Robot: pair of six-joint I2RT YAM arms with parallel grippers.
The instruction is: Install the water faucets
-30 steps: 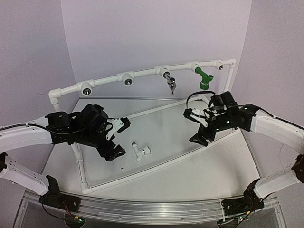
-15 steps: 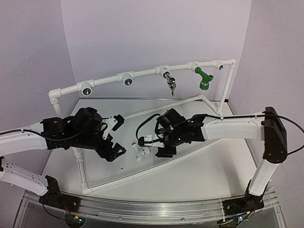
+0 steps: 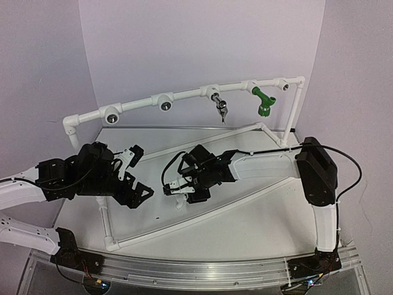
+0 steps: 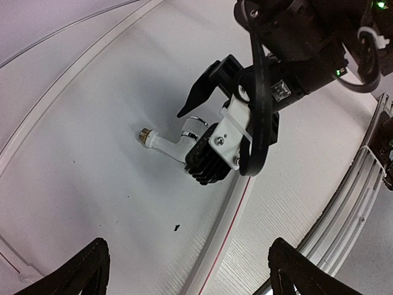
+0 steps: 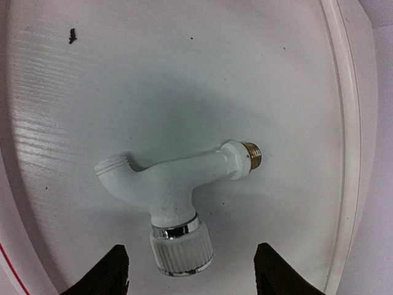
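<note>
A white faucet (image 5: 172, 184) with a ribbed knob, a chrome ring and a brass threaded end lies flat on the white table. My right gripper (image 5: 190, 270) is low over it, open. Its fingers (image 5: 101, 273) stand either side of the knob, with gaps on both sides. In the left wrist view the same faucet (image 4: 167, 142) lies between the right gripper's black fingers (image 4: 206, 165). In the top view the right gripper (image 3: 181, 195) covers most of it. My left gripper (image 3: 142, 172) hangs open and empty to the left. A green faucet (image 3: 263, 101) and a chrome faucet (image 3: 221, 108) sit in the pipe frame.
The white pipe frame (image 3: 135, 106) runs along the back, with round sockets (image 3: 165, 105) facing forward. A thin raised white rail (image 3: 245, 196) curves across the table. The left arm's body (image 3: 92, 172) lies close to the left of the right gripper. Purple walls enclose the back and sides.
My right arm swung from the right side to the table's middle and came down over the white faucet, its jaws narrowing. The left arm drew back to the left.
</note>
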